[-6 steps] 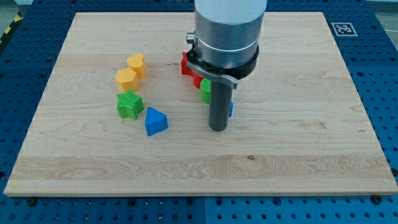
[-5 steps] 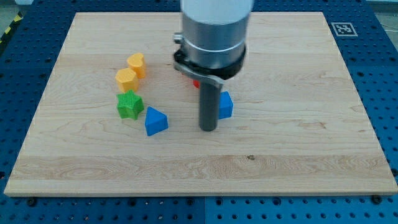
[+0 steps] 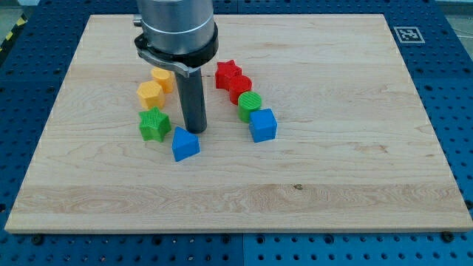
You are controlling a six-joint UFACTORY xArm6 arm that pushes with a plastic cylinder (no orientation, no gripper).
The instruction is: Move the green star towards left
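The green star [image 3: 154,124] lies on the wooden board [image 3: 332,170] at the view's left of centre. My tip [image 3: 195,130] is down on the board just right of the star, a small gap apart, and right above the blue triangular block [image 3: 185,143]. Two orange blocks [image 3: 150,93] [image 3: 162,78] sit above the star; the arm's body partly hides the upper one.
At the view's right of my tip stand a red star [image 3: 228,74], a red block [image 3: 240,87], a green round block [image 3: 249,105] and a blue cube [image 3: 263,124] in a descending row.
My tip has moved from beside the blue cube towards the view's left, to a spot between the green star and the right-hand row. No block has moved.
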